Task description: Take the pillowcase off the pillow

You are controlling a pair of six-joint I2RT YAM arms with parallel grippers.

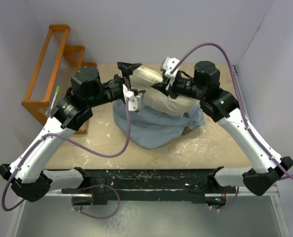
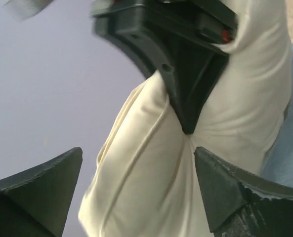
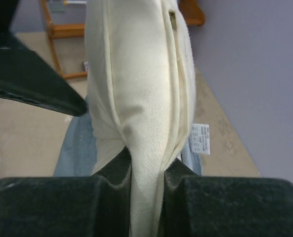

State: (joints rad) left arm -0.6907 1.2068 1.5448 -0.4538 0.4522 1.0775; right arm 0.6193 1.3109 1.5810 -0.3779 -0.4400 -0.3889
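The cream pillow [image 1: 153, 96] is lifted off the table at the back centre, with its lower end still in the blue-grey pillowcase [image 1: 156, 127], which lies crumpled on the table beneath it. My right gripper [image 1: 162, 87] is shut on a fold of the pillow [image 3: 136, 98], which is pinched between its fingers [image 3: 111, 173]. My left gripper [image 1: 129, 69] is open at the pillow's far left end. In the left wrist view its fingers [image 2: 42, 192] stand wide on either side of the pillow [image 2: 151, 177] without closing on it. The right gripper [image 2: 188, 126] shows there pinching the cloth.
An orange wooden rack [image 1: 55, 69] stands at the table's back left, also seen in the right wrist view [image 3: 62, 29]. A white care label [image 3: 201, 138] hangs from the pillowcase [image 3: 77, 148]. Grey walls close in behind and to the right.
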